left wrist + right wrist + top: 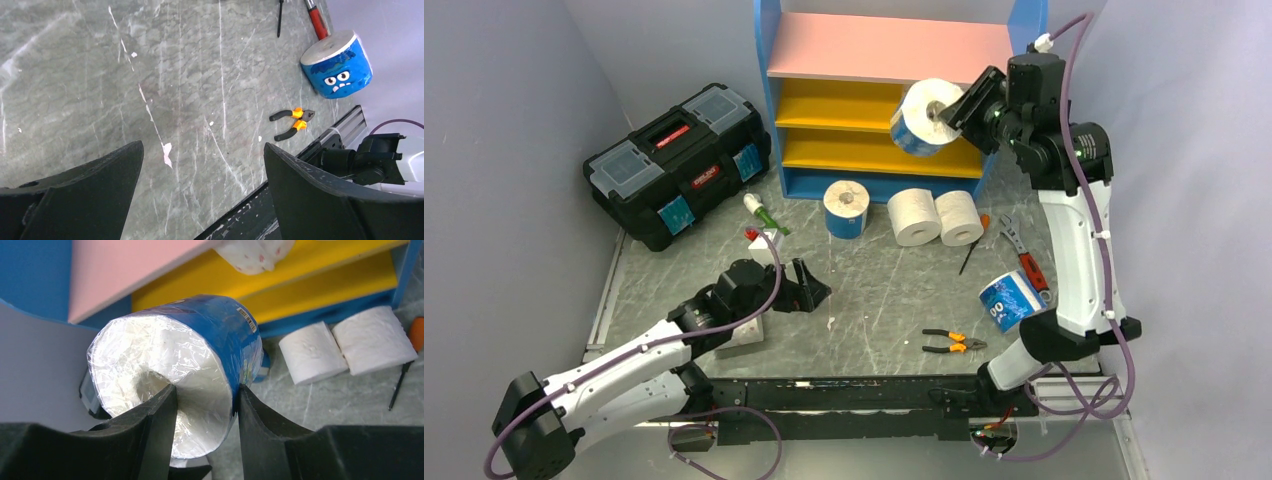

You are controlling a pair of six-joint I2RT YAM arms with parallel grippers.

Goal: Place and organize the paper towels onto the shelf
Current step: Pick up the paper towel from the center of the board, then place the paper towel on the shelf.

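The shelf (769, 100) stands at the back with a pink top board and two yellow boards (320, 287). My right gripper (954, 110) is raised in front of its middle level, shut on a blue-wrapped paper towel roll (220, 325); one finger sits in the core, the other on the outer wrap. A pink-dotted roll (255, 255) lies on a yellow board. On the table are a blue-wrapped roll (846, 208), two white rolls (913, 216) (959, 217) and a blue roll with a face (338, 65). My left gripper (201, 147) hangs open and empty, low over the table.
A black toolbox (679, 160) sits at the back left. Orange-handled pliers (954, 342) lie near the front edge. A red-handled wrench (1024, 255) and a screwdriver (972, 250) lie right of the white rolls. A small green bottle (764, 215) lies behind my left gripper.
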